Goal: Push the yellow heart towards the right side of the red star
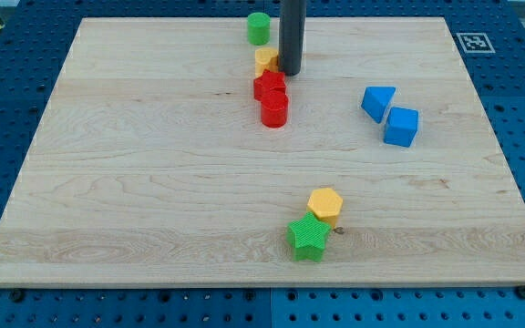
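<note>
The yellow heart (pixel 265 61) lies near the view's top centre, partly hidden behind the rod. The red star (pixel 268 87) sits just below it, touching it. A red cylinder (pixel 274 108) sits directly below the star, touching it. My tip (pixel 290 72) is at the heart's right edge, just above and right of the red star.
A green cylinder (pixel 259 28) stands near the board's top edge. A blue triangular block (pixel 377 101) and a blue cube (pixel 401 127) sit at the right. A yellow hexagon (pixel 324 204) and a green star (pixel 308 237) sit touching near the bottom centre. The wooden board (pixel 135 182) lies on a blue pegboard table.
</note>
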Controlling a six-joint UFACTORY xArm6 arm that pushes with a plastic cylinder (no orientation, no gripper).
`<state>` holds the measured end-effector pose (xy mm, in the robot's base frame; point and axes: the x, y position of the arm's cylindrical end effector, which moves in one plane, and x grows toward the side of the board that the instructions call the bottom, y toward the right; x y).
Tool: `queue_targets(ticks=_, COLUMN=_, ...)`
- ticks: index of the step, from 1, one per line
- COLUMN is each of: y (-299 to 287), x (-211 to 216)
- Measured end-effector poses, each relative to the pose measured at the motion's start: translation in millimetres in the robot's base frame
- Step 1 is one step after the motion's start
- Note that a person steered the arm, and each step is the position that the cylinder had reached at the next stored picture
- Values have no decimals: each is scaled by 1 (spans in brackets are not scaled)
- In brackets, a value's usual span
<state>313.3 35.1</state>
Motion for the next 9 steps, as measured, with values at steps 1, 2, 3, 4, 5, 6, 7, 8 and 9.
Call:
queue_targets(ticks=1, y=-17, x=-6)
queue_targets(ticks=2, y=-54, x=-7)
queue_targets(ticks=3, y=-74, x=-9)
queue_targets(ticks=4, y=-58, x=-43)
queue_targets(ticks=5, y=-64, x=-73)
queue_targets(ticks=6, y=-100, x=-73)
queue_targets(ticks=7, y=-121, x=-71)
queue_targets(ticks=8, y=-98, x=-73)
queue_targets(ticks=9, y=-89, x=-74)
